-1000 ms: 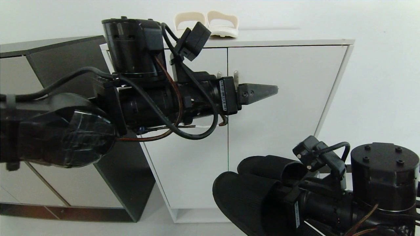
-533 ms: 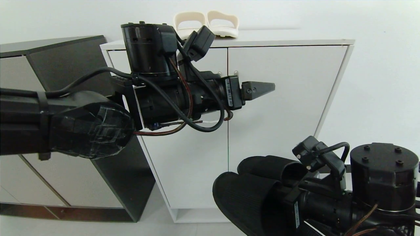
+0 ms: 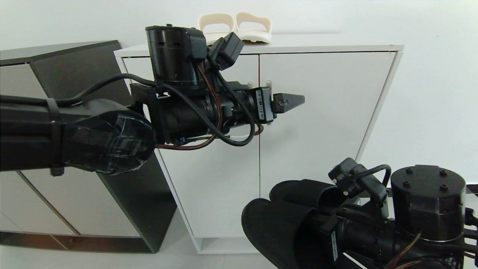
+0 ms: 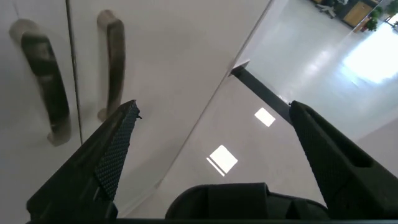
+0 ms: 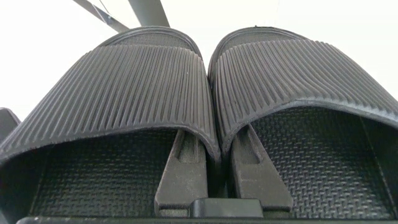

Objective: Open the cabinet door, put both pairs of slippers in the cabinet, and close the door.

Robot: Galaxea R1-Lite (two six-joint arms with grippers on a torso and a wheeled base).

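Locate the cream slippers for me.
In the head view, the cream slippers sit on top of the white cabinet, mostly above its left door.

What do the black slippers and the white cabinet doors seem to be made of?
The black slippers look like soft rubber or foam with a matte finish: ribbed straps, pebbled footbed. The white cabinet doors look like painted or laminated board, though I cannot be sure, with a smooth finish: flat, seamless, evenly coloured faces.

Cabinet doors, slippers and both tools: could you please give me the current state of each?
Cabinet doors: both shut.
White slippers: lying side by side on top of the cabinet.
Black slippers: held as a pair by the right tool.
Left tool: open, empty, near the door handles.
Right tool: shut on the black slippers.
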